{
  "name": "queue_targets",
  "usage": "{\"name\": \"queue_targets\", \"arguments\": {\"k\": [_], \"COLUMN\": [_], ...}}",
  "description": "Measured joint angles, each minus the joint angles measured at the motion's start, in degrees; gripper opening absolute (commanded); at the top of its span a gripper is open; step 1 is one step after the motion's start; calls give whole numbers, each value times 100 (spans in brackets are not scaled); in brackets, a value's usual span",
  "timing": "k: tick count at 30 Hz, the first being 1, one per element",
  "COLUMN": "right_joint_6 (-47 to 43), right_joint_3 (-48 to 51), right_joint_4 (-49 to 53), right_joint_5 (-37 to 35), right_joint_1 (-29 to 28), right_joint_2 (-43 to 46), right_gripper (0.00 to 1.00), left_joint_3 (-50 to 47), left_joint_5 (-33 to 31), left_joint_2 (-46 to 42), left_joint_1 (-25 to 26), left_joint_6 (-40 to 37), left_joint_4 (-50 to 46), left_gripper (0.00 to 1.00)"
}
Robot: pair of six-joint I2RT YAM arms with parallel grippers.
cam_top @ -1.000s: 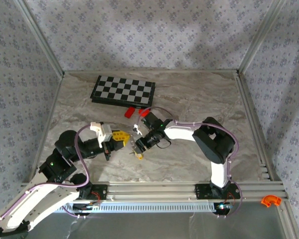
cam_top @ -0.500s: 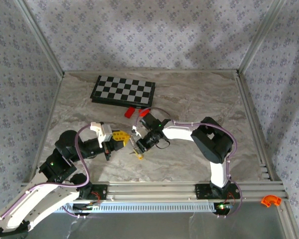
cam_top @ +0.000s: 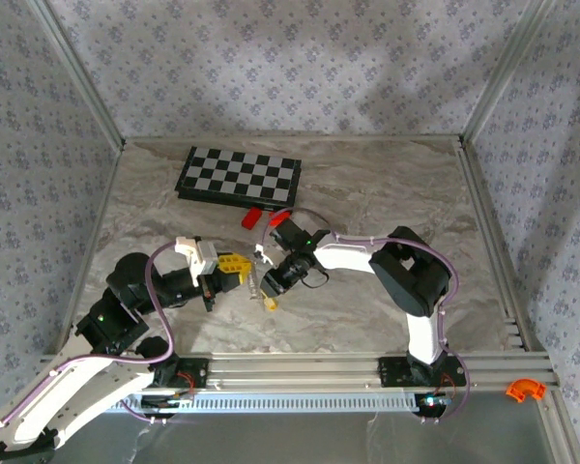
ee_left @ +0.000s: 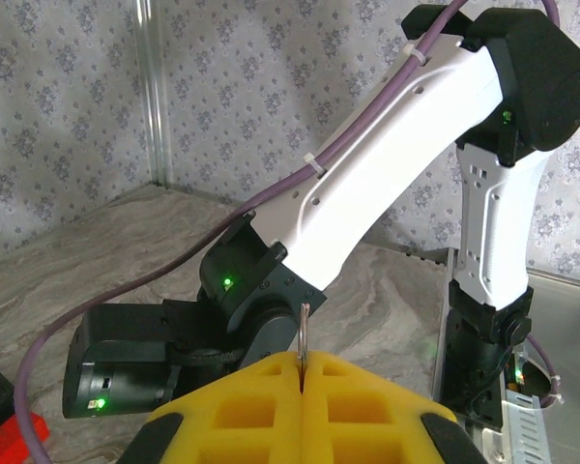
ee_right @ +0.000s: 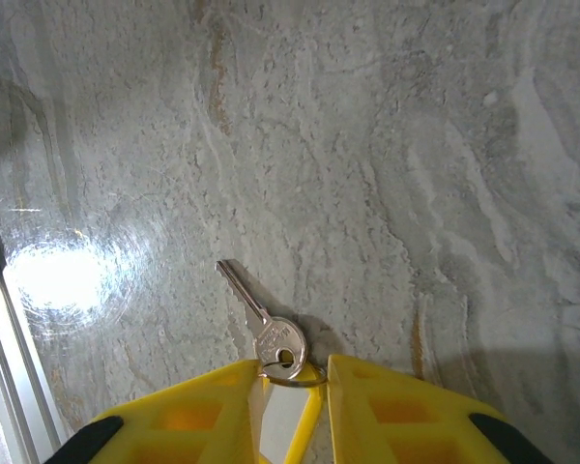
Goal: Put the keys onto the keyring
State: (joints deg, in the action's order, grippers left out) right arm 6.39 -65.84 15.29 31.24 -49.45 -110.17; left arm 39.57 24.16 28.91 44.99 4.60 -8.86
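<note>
Note that your left gripper (ee_left: 301, 362) is clamped shut on the thin metal keyring (ee_left: 303, 332), which stands edge-on above its tips, while your right gripper (ee_right: 295, 372) has its jaws narrowly apart around the head of the silver key (ee_right: 269, 329) over the marble table (ee_right: 416, 145), and you cannot tell whether it grips.

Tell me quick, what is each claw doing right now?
Left gripper: closed, pinching a thin metal ring edge-on.
Right gripper: jaws slightly apart around the head of a small silver key; grip cannot be told.
</note>
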Motion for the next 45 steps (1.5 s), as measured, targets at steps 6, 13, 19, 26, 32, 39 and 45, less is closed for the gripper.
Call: {"name": "queue_targets", "arguments": {"k": [6, 13, 19, 26, 32, 39, 45], "right_joint_6": [-50, -111, -142, -210, -485, -898, -1370], "right_joint_3": [0, 4, 236, 382, 431, 470, 590], "right_joint_4": [133, 289, 437, 398, 105, -181, -348], "right_joint_5": [0, 4, 9, 264, 748, 1185, 1231], "right_joint_1": [-33, -59, -57, 201, 348, 424, 575], "right_joint_2": [0, 11, 339, 595, 592, 566, 496], "right_gripper": [22, 19, 19, 29, 61, 69, 69], "left_joint_3": [-42, -66, -70, -76, -76, -74, -74], "left_joint_5": [-22, -28, -70, -87, -87, -94, -101], "left_joint_2": [0, -66, -157, -186, -188, -186, -105], "left_joint_1": [0, 0, 0, 0, 0, 0, 0], "left_joint_6": [0, 0, 0, 2, 2, 2, 2], "left_joint_4": [-2, -15, -26, -37, -48, -175, -170], "left_gripper": [0, 0, 0, 0, 0, 0, 0]}}
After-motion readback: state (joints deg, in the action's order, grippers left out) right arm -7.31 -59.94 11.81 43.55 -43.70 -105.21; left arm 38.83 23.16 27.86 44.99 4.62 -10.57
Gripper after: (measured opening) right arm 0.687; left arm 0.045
